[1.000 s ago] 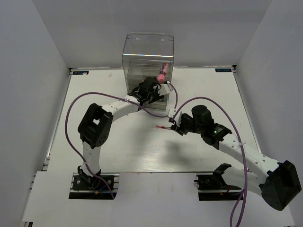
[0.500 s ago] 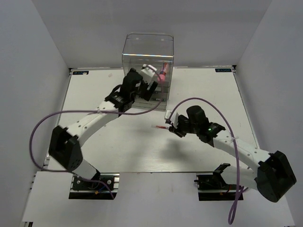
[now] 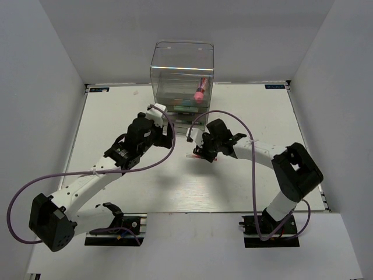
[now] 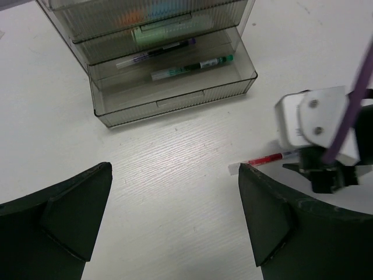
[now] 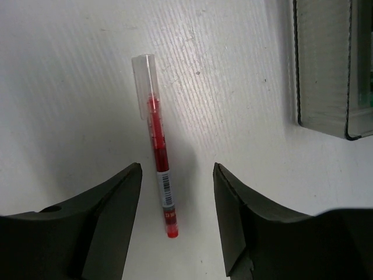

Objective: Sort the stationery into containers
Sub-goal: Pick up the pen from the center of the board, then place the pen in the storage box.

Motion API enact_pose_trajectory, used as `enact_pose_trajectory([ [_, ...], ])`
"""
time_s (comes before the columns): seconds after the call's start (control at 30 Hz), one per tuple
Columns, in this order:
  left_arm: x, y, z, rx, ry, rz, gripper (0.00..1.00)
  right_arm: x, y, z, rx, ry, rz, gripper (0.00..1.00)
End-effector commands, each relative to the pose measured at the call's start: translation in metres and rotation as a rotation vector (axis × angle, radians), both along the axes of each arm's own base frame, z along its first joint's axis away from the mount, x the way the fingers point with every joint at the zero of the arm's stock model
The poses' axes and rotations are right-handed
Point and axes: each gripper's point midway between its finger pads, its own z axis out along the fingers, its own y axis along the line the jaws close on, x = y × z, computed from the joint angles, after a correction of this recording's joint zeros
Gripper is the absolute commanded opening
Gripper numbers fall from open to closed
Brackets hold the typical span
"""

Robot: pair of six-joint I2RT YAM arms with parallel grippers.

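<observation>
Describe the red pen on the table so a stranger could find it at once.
Start at the clear organizer at the table's far edge. In front of its open bottom drawer, between the right pincer's spread fingers, lies the red pen. It alone lies loose on the tabletop, with a red barrel and clear cap.

Plastic nearly everywhere, on a matt white bench.
The bench [image 5: 70, 76] is matt white with a fine, wood-like grain. The organizer [image 3: 182, 67] is clear glossy plastic above, with smoky grey ribbed drawers [image 4: 175, 87] below that catch the light. The red pen [image 5: 158, 146] has a smooth clear plastic cap, a translucent red barrel and a white paper-like barcode label. The left hand [image 4: 175, 169] and right hand [image 5: 176, 172] show dark, matt plastic fingers. The purple cable [image 4: 355, 87] looks smooth and faintly shiny.
</observation>
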Motion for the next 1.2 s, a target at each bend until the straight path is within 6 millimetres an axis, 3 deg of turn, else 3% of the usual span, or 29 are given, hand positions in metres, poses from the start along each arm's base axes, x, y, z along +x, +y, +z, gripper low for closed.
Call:
enact_pose_trajectory([
  [0.0, 0.001, 0.001, 0.028, -0.086, -0.066, 0.025, 0.99, 0.019, 0.009, 0.003, -0.011, -0.029, -0.008, 0.59],
  [0.2, 0.002, 0.008, 0.033, -0.103, -0.084, 0.071, 0.99, 0.015, 0.010, -0.014, -0.033, 0.023, 0.012, 0.56],
  [0.37, 0.002, 0.008, 0.033, -0.103, -0.084, 0.071, 0.99, 0.009, 0.007, -0.029, -0.062, 0.071, 0.028, 0.47],
  [0.53, 0.002, 0.006, 0.035, -0.111, -0.089, 0.063, 0.99, -0.008, 0.004, -0.040, -0.082, 0.156, 0.066, 0.24],
  [0.57, 0.002, 0.006, 0.035, -0.111, -0.089, 0.063, 0.99, -0.010, 0.005, -0.039, -0.079, 0.163, 0.079, 0.14],
  [0.63, 0.002, 0.006, 0.035, -0.111, -0.089, 0.063, 0.99, -0.014, 0.004, -0.036, -0.077, 0.181, 0.087, 0.06],
  [0.77, 0.002, 0.006, 0.035, -0.111, -0.089, 0.063, 0.99, -0.005, 0.015, -0.003, -0.017, 0.108, 0.089, 0.00],
  [0.8, 0.002, 0.006, 0.035, -0.111, -0.089, 0.063, 0.99, 0.002, 0.021, 0.021, 0.023, 0.042, 0.092, 0.00],
  [0.87, 0.002, 0.006, 0.035, -0.111, -0.089, 0.063, 0.99, 0.010, 0.025, 0.038, 0.042, -0.013, 0.088, 0.00],
  [0.93, 0.002, 0.006, 0.035, -0.111, -0.089, 0.063, 0.99, 0.029, 0.034, 0.069, 0.083, -0.101, 0.069, 0.00],
  [1.07, 0.002, 0.007, 0.035, -0.103, -0.093, 0.060, 0.99, 0.069, 0.040, 0.101, 0.077, -0.231, -0.006, 0.00],
  [1.17, 0.002, 0.009, 0.031, -0.095, -0.088, 0.068, 0.99, 0.088, 0.048, 0.112, 0.075, -0.294, 0.008, 0.00],
])
